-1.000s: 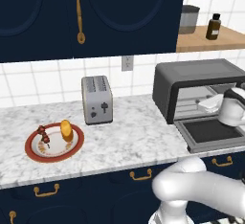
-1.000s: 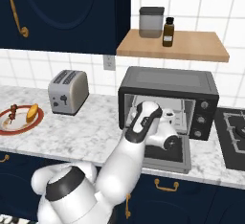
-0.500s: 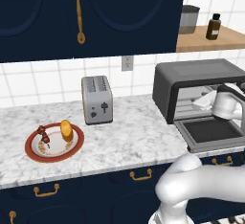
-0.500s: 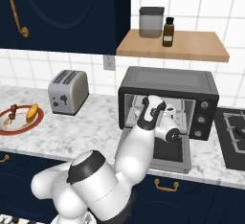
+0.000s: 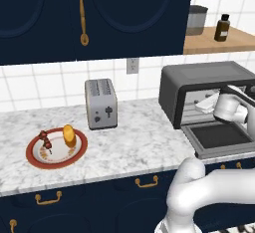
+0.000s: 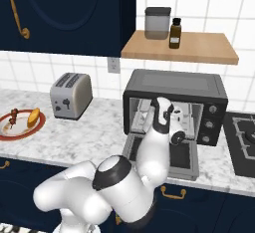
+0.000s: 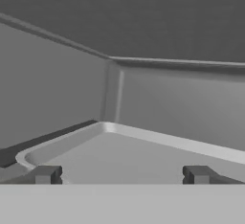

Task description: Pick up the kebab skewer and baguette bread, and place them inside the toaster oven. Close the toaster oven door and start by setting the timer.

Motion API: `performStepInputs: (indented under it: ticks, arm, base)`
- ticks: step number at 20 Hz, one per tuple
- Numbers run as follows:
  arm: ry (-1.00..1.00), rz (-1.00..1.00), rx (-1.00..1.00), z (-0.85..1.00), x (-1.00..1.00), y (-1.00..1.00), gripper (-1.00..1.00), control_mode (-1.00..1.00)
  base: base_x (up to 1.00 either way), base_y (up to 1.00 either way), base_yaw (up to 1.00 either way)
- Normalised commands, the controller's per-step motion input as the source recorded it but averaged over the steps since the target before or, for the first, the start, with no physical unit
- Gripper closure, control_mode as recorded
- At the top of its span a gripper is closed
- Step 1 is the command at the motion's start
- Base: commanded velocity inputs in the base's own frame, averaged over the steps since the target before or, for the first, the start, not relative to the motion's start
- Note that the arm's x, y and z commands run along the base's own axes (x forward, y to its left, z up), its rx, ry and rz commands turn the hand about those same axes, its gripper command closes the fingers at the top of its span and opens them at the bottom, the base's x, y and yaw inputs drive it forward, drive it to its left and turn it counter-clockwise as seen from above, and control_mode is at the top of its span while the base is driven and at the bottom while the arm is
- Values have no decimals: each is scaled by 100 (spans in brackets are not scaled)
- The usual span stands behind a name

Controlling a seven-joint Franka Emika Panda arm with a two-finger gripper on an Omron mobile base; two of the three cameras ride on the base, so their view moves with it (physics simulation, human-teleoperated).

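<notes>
The kebab skewer (image 5: 46, 141) (image 6: 12, 119) and the baguette bread (image 5: 69, 135) (image 6: 34, 117) lie side by side on a red-rimmed plate (image 5: 35, 158) (image 6: 21, 133) at the left of the counter. The toaster oven (image 5: 209, 77) (image 6: 174, 82) stands at the right, its toaster oven door (image 5: 219, 136) (image 6: 187, 158) folded down flat. My gripper (image 5: 201, 106) (image 6: 144, 120) (image 7: 122, 175) reaches into the oven cavity, far from the plate. In the hand view its fingertips (image 7: 45, 174) stand wide apart, open and empty, just above the inner metal tray (image 7: 143, 153).
A silver slot toaster (image 5: 101, 103) (image 6: 71, 95) stands between plate and oven. Above the oven, a wooden shelf (image 6: 199, 50) carries a grey canister (image 6: 158, 23) and a brown bottle (image 6: 175, 33). A stove top (image 6: 242, 137) lies right of the oven. Dark cabinets hang overhead.
The hand has swung from above the lowered door into the oven cavity. The jaws stayed open. Plate, skewer and bread have not moved.
</notes>
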Motion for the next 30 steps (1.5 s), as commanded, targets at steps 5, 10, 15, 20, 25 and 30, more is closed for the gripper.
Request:
performStepInputs:
  ticks: [5, 10, 15, 20, 25, 30]
  arm:
    - [0, -5, 0, -16, 29, -7, -100, -100]
    - [0, -2, 0, -7, 26, -18, -100, -100]
    - [7, 0, 0, -30, 7, -27, -100, -100]
    - [23, -3, 0, -58, -16, -33, -100, -100]
    - [17, -2, 0, -80, -44, -28, -100, -100]
    - [8, -6, 0, -83, -75, -22, -100, -100]
  base:
    - [0, 0, 0]
    - [0, 0, 0]
    - [0, 0, 0]
    - [0, 0, 0]
    - [0, 0, 0]
    - [0, 0, 0]
